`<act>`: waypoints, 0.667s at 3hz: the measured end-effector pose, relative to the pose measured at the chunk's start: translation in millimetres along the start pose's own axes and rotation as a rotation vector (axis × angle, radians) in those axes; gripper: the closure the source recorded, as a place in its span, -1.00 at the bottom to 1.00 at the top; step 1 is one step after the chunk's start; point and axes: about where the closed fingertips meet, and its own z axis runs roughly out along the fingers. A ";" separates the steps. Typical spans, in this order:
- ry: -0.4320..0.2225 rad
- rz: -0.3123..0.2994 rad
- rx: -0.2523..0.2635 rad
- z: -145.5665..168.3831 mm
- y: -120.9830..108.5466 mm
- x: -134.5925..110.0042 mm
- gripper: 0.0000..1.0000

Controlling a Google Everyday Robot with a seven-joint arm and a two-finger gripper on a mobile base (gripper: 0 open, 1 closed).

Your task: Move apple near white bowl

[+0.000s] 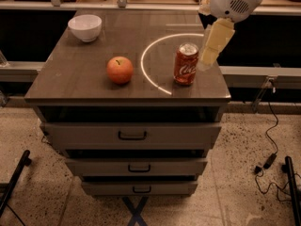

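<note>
The orange-red apple (pixel 120 69) sits on the dark countertop (pixel 94 86), left of centre near the front. The white bowl (pixel 85 27) stands at the back left corner, apart from the apple. My gripper (pixel 207 62) hangs from the white arm at the upper right, over the counter's right edge just right of the red Coca-Cola can (pixel 186 64). It holds nothing that I can see and is well to the right of the apple.
The counter tops a cabinet with three drawers (pixel 132 135). A bright curved light reflection (pixel 150 55) arcs across the surface. A rail and shelf run behind. Cables (pixel 270 159) lie on the speckled floor at the right.
</note>
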 end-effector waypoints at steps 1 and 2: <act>0.000 0.000 0.000 0.0 0.0 0.0 -1.00; -0.016 -0.013 -0.028 7.8 -2.7 -8.3 -1.00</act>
